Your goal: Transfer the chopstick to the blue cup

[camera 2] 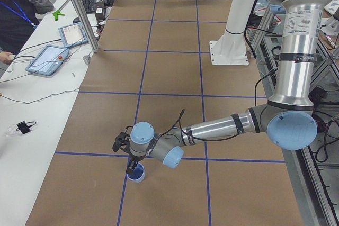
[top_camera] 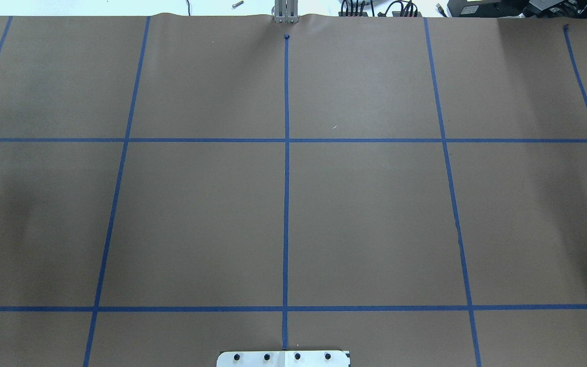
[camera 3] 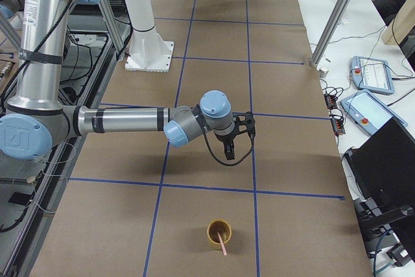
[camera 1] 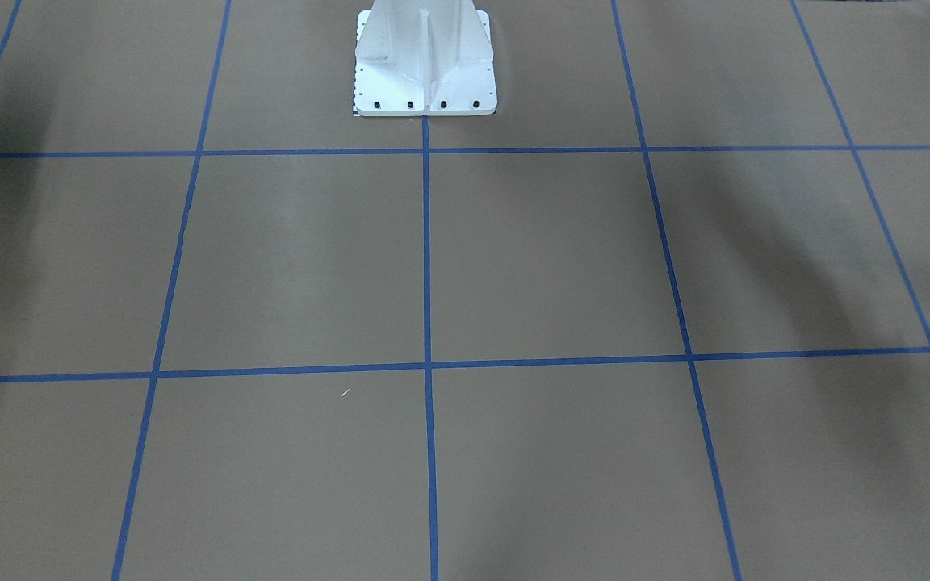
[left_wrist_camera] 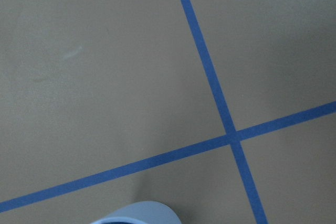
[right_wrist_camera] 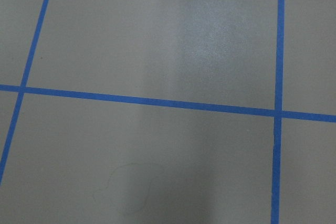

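Note:
The blue cup stands on the brown paper at the near end of the exterior left view; its rim shows at the bottom of the left wrist view. My left gripper hangs right over the cup's edge, and I cannot tell whether it is open or shut. One pink chopstick leans in an orange cup at the table's other end. My right gripper hovers over bare paper, well short of that cup. Its state cannot be told either.
The white robot base stands at the middle of the table's robot side. Blue tape lines grid the brown paper. A side bench holds tablets and cables, and a person sits there. A metal post rises at the table's edge.

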Controlling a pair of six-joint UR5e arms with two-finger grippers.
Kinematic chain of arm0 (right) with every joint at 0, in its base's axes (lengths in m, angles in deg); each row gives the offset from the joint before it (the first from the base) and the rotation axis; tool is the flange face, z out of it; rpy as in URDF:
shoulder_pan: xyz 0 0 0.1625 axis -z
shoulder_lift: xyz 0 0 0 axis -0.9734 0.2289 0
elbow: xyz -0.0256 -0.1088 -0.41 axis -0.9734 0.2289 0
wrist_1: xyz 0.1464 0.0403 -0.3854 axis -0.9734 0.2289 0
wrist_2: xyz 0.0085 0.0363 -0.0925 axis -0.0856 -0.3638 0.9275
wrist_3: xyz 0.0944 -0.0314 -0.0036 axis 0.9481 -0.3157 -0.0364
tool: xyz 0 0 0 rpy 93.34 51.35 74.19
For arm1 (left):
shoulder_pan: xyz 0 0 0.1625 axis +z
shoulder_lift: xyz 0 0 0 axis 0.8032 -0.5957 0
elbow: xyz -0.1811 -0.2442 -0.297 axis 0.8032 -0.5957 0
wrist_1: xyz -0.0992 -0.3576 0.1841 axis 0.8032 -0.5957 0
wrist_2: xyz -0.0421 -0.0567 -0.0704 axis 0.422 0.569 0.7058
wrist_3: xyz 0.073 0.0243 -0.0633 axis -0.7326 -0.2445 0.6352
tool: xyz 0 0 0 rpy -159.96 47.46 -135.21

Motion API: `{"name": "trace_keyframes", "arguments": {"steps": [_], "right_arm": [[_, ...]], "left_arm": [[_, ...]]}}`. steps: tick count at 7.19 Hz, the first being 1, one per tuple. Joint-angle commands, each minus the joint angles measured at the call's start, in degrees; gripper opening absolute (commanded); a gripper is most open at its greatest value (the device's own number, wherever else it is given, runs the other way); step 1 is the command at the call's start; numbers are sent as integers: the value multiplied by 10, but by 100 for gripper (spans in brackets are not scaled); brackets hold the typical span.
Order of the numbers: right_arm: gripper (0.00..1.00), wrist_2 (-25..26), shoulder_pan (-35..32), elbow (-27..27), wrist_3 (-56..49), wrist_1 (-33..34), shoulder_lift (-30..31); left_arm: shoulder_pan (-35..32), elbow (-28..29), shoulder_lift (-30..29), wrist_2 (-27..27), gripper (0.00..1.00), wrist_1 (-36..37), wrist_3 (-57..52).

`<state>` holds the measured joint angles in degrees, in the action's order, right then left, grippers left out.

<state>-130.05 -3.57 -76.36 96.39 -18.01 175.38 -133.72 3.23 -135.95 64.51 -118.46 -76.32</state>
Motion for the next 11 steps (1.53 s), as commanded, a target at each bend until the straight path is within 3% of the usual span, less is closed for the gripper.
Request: {"name": "trace_keyframes", "arguments": {"steps": [1,2,3,5,6,8,11], "right_arm": [[100,0,0,1,0,-14,8],[100,0,0,2,0,-19,11],[100,0,0,2,0,-23,16],[100,0,0,3,0,-23,16],[100,0,0,3,0,-24,17],[100,-1,0,3,0,-24,20],[100,-2,0,3,0,-25,24]], "left_arm": [[0,2,10,-3,68,0,-2],[1,0,24,-3,13,-10,-5],[1,0,34,-3,0,-33,-1],[0,-29,36,4,0,-30,1],[-1,-60,44,35,0,-18,2],[-4,-164,50,63,0,75,6],[51,-286,44,51,0,109,243]]}}
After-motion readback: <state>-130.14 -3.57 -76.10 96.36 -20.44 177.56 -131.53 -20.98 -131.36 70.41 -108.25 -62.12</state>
